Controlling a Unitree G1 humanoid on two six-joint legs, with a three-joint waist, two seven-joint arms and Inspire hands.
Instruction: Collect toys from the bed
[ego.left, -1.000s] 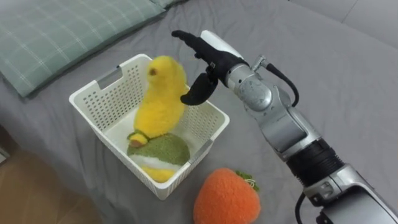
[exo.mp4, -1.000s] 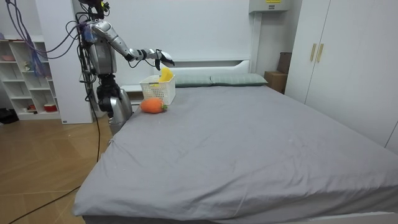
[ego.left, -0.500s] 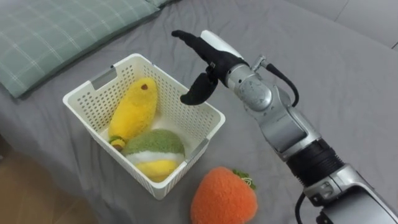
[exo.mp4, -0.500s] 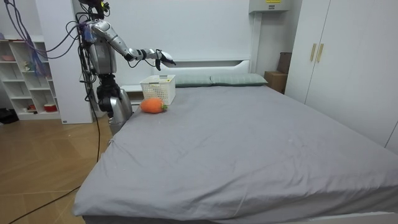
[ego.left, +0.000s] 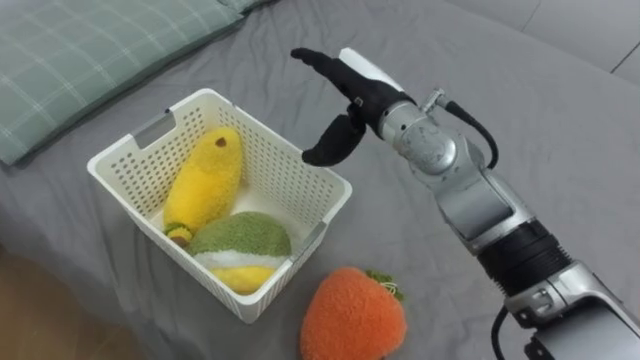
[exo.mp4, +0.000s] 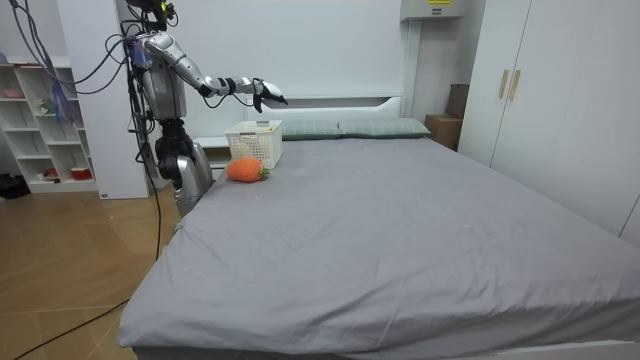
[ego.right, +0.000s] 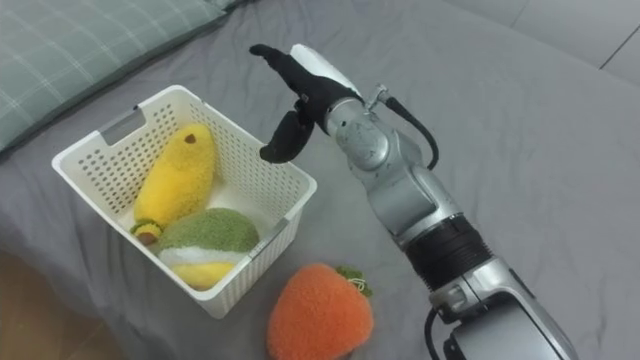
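The robot stands beside the bed (ego.left: 560, 130), its right arm stretched out over the white basket (ego.left: 270, 134). The right hand (ego.left: 360, 95) hangs above the basket's far right rim. Its fingers (ego.left: 322, 66) are straight and spread, reaching away from the robot. The thumb (ego.left: 330, 148) hangs down toward the rim, and the hand holds nothing.

Inside the basket lies a yellow plush toy (ego.left: 205, 180). Its long axis slants from the basket's far corner down to the left wall, with the rounded tip pointing away from the robot and the small dark end toward the near left side. A green-and-yellow plush toy (ego.left: 240, 242) sits in the basket's near part, its long axis across the basket and touching the yellow one's lower end.

An orange plush toy (ego.left: 352, 315) rests on the sheet just outside the basket's near right corner, its green leaves pointing right. A checked pillow (ego.left: 80, 50) lies beyond the basket's far left side.
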